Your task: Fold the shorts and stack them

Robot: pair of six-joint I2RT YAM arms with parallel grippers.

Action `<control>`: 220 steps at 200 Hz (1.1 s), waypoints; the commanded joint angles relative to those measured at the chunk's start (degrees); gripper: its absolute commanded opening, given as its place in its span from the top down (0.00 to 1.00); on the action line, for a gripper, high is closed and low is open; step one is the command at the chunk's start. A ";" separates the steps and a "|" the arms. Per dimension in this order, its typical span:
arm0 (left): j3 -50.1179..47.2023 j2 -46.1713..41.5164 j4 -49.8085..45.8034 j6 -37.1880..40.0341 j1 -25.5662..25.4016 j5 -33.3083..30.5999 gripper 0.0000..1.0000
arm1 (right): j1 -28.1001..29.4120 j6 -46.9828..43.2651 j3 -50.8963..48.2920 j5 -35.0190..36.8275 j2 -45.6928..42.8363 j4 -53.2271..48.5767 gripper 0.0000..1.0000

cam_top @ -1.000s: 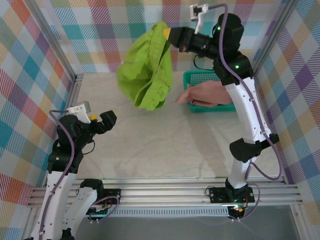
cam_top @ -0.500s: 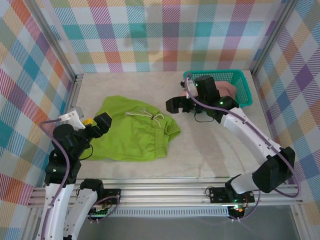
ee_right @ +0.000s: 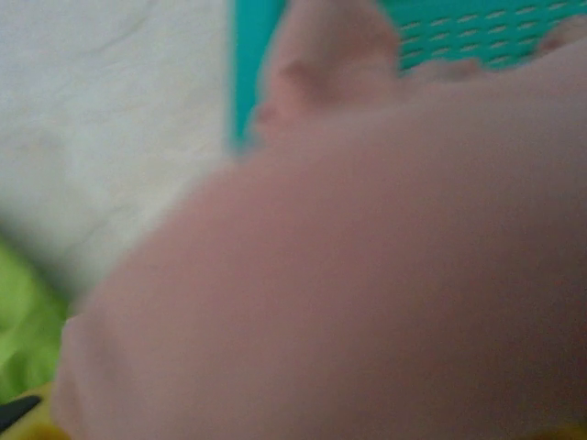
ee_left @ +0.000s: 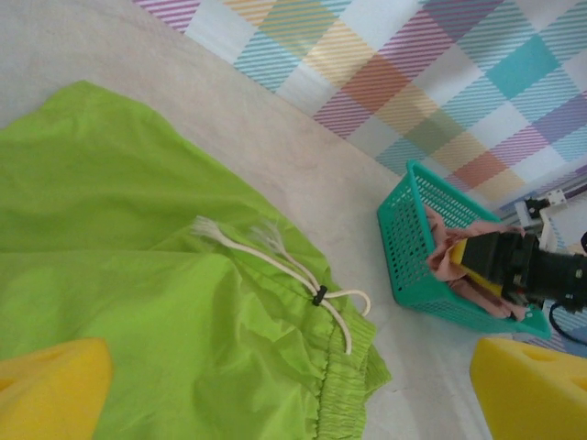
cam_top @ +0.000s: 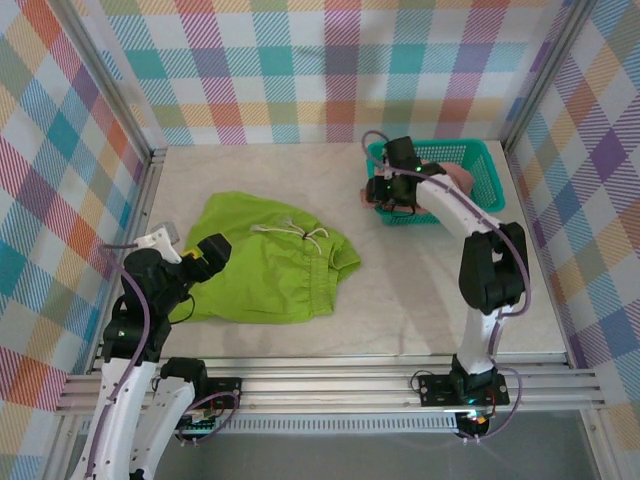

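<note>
cloth in lime green, thin and softly creased: the green shorts [cam_top: 270, 272] lie spread nearly flat on the pale, faintly veined table [cam_top: 400, 300], left of the middle. the gathered elastic waistband is puckered along their right edge. a white drawstring [ee_left: 275, 266] with frayed tips and a small dark stopper trails loosely over the fabric. the pink shorts [ee_right: 367, 275], dusty salmon and bunched into soft folds, sit in the teal plastic basket [cam_top: 470, 146], a rectangular one with mesh sides, at the far right of the table by the checked walls [cam_top: 300, 70]. some of the pink cloth spills over the basket's near left corner.

the left gripper [cam_top: 207, 253] hovers at the left edge of the green shorts. its blocky yellow pads [ee_left: 50, 390] are spread wide with nothing between them. the right gripper [cam_top: 383, 195] is pressed into the pink cloth at the basket's left end. in the right wrist view the blurred fabric hides the fingers, so i cannot tell whether it has taken hold.

a second ago the green shorts hung in the air as a crumpled bundle from the raised right gripper, and the pink cloth draped out of the basket onto the table. half a second ago the green shorts were already down, and the right gripper was over bare table between them and the basket. it has since gone to the basket. the left gripper has crept slightly closer to the green cloth.
</note>
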 commanded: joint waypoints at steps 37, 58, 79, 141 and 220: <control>-2.54 0.15 1.79 -0.78 0.52 0.63 0.00 | -10.28 0.36 17.20 -1.18 16.50 -8.18 0.57; -3.06 0.52 2.04 -0.66 0.45 0.40 0.00 | -11.59 -1.52 23.76 -1.87 22.63 -11.79 0.58; -3.77 1.11 2.45 -1.00 0.49 0.40 0.00 | -12.58 -2.78 29.13 -2.77 28.30 -14.82 0.57; -3.27 2.28 1.04 -0.79 0.49 0.13 0.00 | -18.36 -4.98 44.44 0.91 38.13 -23.79 0.57; -3.07 3.40 -0.91 -0.97 0.49 -2.53 0.00 | -19.59 -4.48 52.70 -0.37 37.47 -23.86 0.46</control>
